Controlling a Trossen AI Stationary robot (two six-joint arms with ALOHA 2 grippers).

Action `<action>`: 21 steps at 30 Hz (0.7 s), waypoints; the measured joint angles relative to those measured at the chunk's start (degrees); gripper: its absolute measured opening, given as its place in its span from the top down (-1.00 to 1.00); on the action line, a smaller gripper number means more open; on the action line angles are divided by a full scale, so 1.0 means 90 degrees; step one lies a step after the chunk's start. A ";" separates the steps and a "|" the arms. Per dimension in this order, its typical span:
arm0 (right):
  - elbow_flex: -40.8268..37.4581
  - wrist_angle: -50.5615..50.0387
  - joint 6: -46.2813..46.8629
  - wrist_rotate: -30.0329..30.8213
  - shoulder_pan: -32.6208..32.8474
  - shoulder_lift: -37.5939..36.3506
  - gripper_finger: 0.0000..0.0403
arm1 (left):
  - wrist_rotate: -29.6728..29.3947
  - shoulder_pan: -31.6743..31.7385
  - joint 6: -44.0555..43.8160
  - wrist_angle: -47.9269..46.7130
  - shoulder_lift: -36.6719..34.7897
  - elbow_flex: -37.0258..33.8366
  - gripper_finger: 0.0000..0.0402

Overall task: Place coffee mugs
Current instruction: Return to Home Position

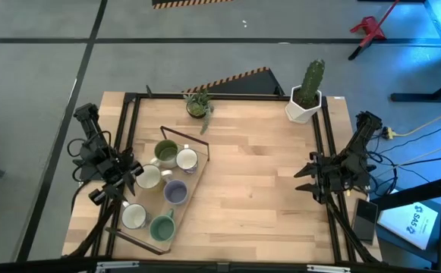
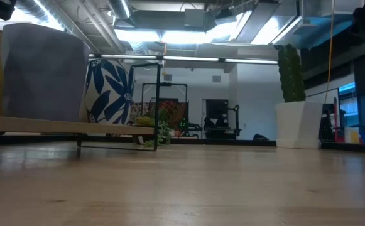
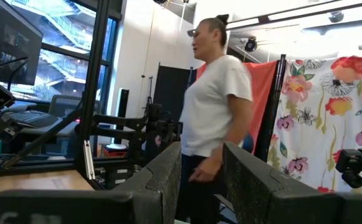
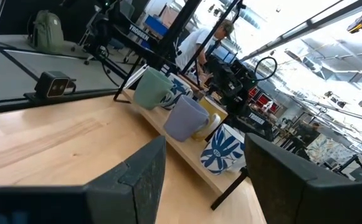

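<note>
Six mugs stand on a wooden tray (image 1: 192, 180) at the table's left: green (image 1: 165, 152), white (image 1: 187, 159), yellow (image 1: 149, 177), lavender (image 1: 175, 192), white (image 1: 133, 216) and green (image 1: 162, 226). The low view shows the lavender mug (image 2: 41, 72) and a white mug with blue leaves (image 2: 110, 91) up close. My left gripper (image 1: 133, 172) hovers at the tray's left edge beside a white mug; its open fingers (image 3: 202, 180) point level across the room. My right gripper (image 1: 302, 179) waits open near the table's right edge, facing the tray, with the mugs (image 4: 187, 117) beyond its fingers.
A white hexagonal cactus pot (image 1: 305, 106) stands at the far right corner and a small green potted plant (image 1: 198, 105) at the far edge. Bare wood lies between the tray and my right arm. A person (image 3: 215, 99) stands beyond the table. A phone (image 1: 365, 218) lies by the right edge.
</note>
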 joint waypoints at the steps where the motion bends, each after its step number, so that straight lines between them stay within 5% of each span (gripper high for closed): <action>1: 0.0000 -0.0003 0.0000 0.0002 0.0000 0.0000 -0.02 | 0.0000 0.0002 -0.0002 0.0000 0.0000 0.0000 0.44; 21: 0.0007 -0.0094 0.0000 0.0002 0.0000 0.0000 -0.02 | 0.0000 0.0002 -0.0001 0.0001 0.0000 0.0000 0.44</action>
